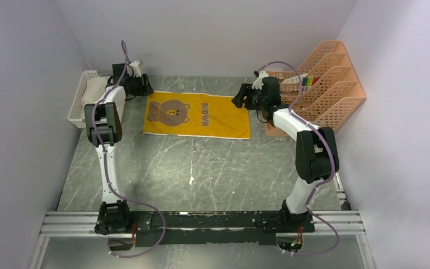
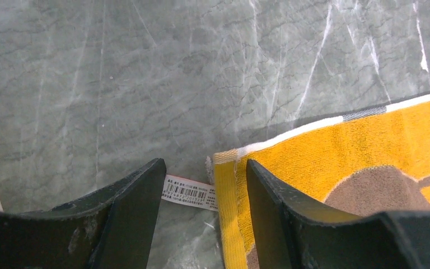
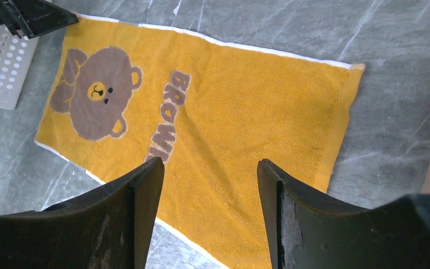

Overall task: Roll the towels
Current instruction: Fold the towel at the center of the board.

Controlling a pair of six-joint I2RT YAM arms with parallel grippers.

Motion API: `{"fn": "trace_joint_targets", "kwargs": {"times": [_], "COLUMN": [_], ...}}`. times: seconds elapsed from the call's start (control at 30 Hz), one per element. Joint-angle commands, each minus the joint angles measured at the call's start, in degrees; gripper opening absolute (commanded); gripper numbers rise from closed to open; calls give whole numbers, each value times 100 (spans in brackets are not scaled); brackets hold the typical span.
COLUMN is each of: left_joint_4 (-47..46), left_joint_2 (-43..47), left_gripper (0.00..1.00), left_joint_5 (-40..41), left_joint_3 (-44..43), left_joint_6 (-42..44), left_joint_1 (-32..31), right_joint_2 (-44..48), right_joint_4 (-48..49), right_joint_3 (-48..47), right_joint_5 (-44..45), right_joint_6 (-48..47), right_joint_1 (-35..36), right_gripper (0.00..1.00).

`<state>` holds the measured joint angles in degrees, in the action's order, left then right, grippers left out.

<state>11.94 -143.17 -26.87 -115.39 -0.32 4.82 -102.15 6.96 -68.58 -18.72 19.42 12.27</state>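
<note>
Lying flat and fully spread on the grey marbled tabletop [image 1: 201, 174], the yellow towel [image 1: 196, 115] sits toward the far side, about midway between the two arms, with its long edges running left to right. Its mustard-yellow face is up, showing a brown bear [image 3: 95, 92] at the left end and brown lettering [image 3: 168, 123] beside it; a thin white border [image 2: 308, 128] runs along the far edge.

The left end effector [image 1: 141, 85] is at the towel's far-left corner. In its wrist view the two dark fingers stand apart, open, with that corner and a small white barcode label [image 2: 189, 192] lying in the gap between them. Nothing is clamped; whether the fingertips touch the cloth I cannot tell.

The right end effector [image 1: 241, 98] hangs over the towel's far-right corner. Its fingers are also spread wide and hold nothing, with the right half of the cloth showing between them.

A white basket [image 1: 78, 103] stands at the far left, just beside the left arm, and the cream-white towel [image 1: 95, 88] lies inside it. An orange rack [image 1: 336, 84] stands at the far right, behind the right arm.
</note>
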Motion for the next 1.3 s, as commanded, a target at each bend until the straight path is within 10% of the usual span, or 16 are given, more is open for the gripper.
{"fn": "trace_joint_targets", "kwargs": {"times": [0.0, 0.17, 0.23, 0.37, 1.27], "left_joint_4": [-46, -54, -177, -430, -427], "left_joint_2": [-198, -334, -287, -173, 493], "left_gripper": [66, 52, 24, 7, 7], "left_joint_5": [545, 1264, 1435, 1622, 1852], "left_joint_3": [5, 19, 158, 431, 514], "left_joint_6": [317, 428, 392, 370, 753], "left_joint_1": [-264, -444, -456, -456, -352], "right_joint_2": [-77, -30, 7, 13, -3465], "right_joint_4": [-36, -104, -131, -151, -1318], "right_joint_3": [-108, -113, -111, -123, -3519], "right_joint_5": [-87, -60, -27, 10, 1008], "right_joint_6": [-87, -180, -229, -284, -959], "right_joint_1": [-11, -21, -14, -15, -296], "right_gripper": [63, 63, 63, 63, 53]}}
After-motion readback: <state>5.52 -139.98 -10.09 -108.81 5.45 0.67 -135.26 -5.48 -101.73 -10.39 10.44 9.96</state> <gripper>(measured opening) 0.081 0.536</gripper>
